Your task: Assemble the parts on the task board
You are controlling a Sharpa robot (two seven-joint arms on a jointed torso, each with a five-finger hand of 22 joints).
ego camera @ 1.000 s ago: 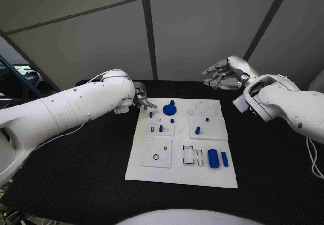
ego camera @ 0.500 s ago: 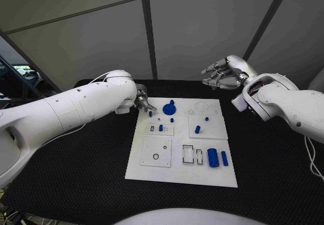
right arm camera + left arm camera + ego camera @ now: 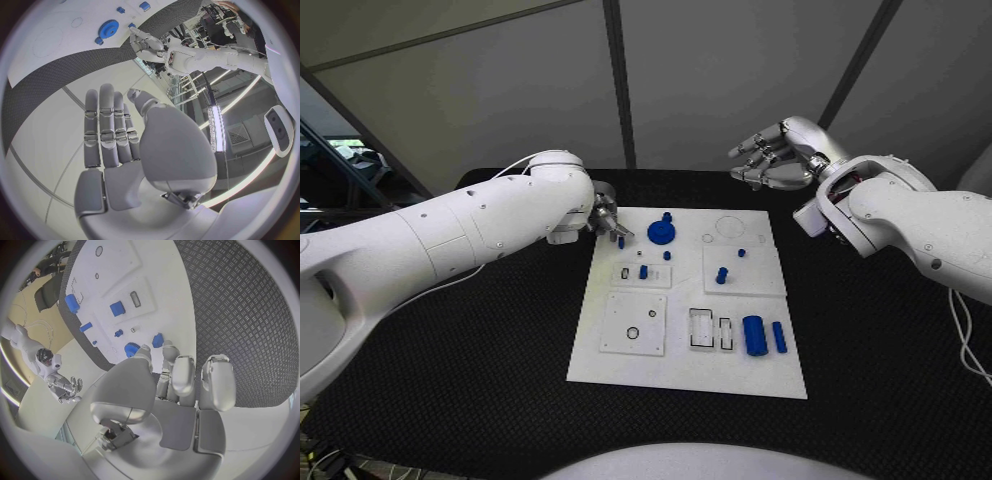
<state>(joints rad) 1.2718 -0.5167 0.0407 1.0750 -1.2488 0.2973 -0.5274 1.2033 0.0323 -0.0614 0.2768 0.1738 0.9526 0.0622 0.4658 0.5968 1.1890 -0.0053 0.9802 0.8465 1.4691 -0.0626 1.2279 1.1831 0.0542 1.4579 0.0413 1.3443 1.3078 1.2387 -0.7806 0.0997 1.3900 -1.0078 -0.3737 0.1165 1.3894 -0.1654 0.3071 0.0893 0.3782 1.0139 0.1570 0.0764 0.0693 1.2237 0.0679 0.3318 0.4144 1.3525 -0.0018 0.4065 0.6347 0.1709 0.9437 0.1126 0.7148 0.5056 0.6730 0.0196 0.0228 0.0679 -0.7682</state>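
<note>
A small blue peg (image 3: pixel 620 241) at the far-left corner of the white task board (image 3: pixel 687 375) is met by the left hand (image 3: pixel 604 219), fingertips closing around it; whether it is gripped cannot be told. The right hand (image 3: pixel 776 155) is held open, well above the surface. A straight, square lift would be best.

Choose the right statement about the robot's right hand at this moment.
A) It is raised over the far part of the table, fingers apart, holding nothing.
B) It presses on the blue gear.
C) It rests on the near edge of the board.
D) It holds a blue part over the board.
A: the right hand hangs over the table's far part, away from the task board, and its fingers hold nothing.
</note>
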